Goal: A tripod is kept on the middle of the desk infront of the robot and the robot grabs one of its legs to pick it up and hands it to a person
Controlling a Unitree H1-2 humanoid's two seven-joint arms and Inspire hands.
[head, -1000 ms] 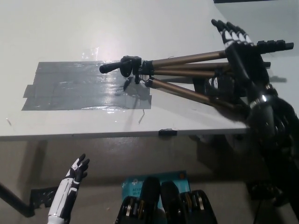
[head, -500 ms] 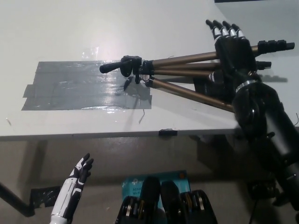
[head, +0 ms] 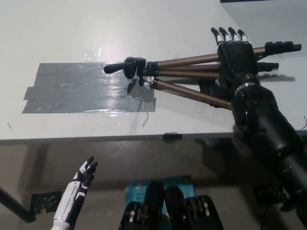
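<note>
Tripod [head: 187,60] lies on the desk [head: 144,28], head over a grey tape patch [head: 72,88], legs pointing right. Black right hand [head: 235,55] spreads flat over the legs, gripping nothing; white left hand [head: 84,175] hangs below, fingers apart.

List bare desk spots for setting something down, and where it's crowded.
Free: the far strip of desk beyond the grey tape patch and the tripod; the near strip between tape and front edge. Crowded: right side, where the open right hand is over the tripod legs. The left hand rests below the desk, lower left.
</note>
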